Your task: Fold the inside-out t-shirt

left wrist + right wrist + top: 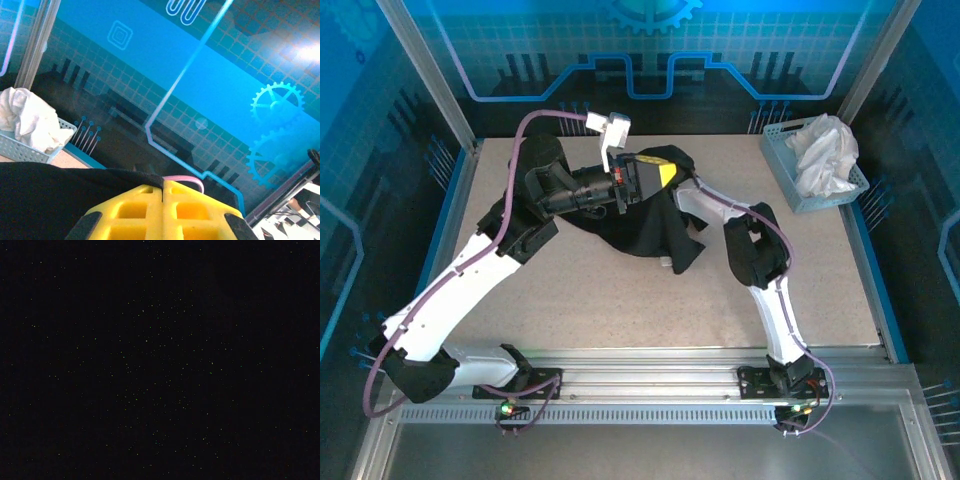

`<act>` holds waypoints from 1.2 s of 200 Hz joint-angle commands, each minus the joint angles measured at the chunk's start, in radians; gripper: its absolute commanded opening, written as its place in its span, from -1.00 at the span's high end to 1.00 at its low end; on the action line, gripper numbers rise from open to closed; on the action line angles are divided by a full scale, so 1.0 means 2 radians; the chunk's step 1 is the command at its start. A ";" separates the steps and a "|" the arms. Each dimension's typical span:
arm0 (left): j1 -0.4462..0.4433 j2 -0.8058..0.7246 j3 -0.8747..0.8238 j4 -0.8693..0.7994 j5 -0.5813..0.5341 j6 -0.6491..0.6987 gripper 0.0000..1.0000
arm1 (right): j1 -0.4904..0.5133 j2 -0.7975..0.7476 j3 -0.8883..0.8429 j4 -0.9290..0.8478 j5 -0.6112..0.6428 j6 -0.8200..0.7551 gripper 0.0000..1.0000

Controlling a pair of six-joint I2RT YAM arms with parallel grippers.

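Widest, beneath both pincers: beige table [620,300], closed at the back by a blue printed panel [650,40] well beyond the left pincer [665,172].

Next in size, 2 arms. Left arm [470,270] up from the near-left base, bent across to mid-table, ending in that left pincer. Right arm [760,255] up from the near-right base, elbow to the right of the left pincer and nearer the bases, forearm running in under black cloth.

Then the inside-out t-shirt [650,232]: black, crumpled in 1 heap at mid-table, directly under the left pincer and just nearer than it, bunched against the wrist behind it, 1 flap spread toward the right arm's elbow. In the left wrist view, the same black cloth [45,200] lying along 1 flank of the yellow fingers [135,210], touching them.

Far right of the left pincer, well apart from it, at the table's back right corner: pale blue slotted basket [800,195] holding a bunched white cloth [825,150]. Same basket [25,150] and white cloth [30,117] beyond the black cloth in the left wrist view.

Left pincer [163,192]: yellow fingers pressed together, faces meeting along 1 seam; cannot tell whether any cloth is caught between them. Right pincer: buried beneath the t-shirt, dark in the right wrist view; cannot tell whether spread or pressed together.

Smallest: purple cable [535,125] looping over the left arm to a white camera block [617,128] just behind the left pincer; pink cable [187,180] just past the yellow fingertips.
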 commanded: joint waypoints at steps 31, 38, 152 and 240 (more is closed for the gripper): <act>0.002 -0.021 -0.002 0.013 -0.036 0.024 1.00 | 0.000 0.109 0.101 -0.114 -0.022 -0.024 -0.55; 0.003 -0.024 -0.007 0.016 -0.036 0.023 1.00 | -0.001 0.113 0.108 -0.120 -0.026 -0.026 -0.55; 0.115 -0.040 -0.060 -0.036 -0.245 0.043 1.00 | -0.017 -0.027 -0.011 -0.055 -0.104 -0.008 1.00; 0.236 0.033 -0.089 -0.025 -0.268 0.014 1.00 | 0.004 -0.200 -0.182 0.056 -0.225 -0.003 1.00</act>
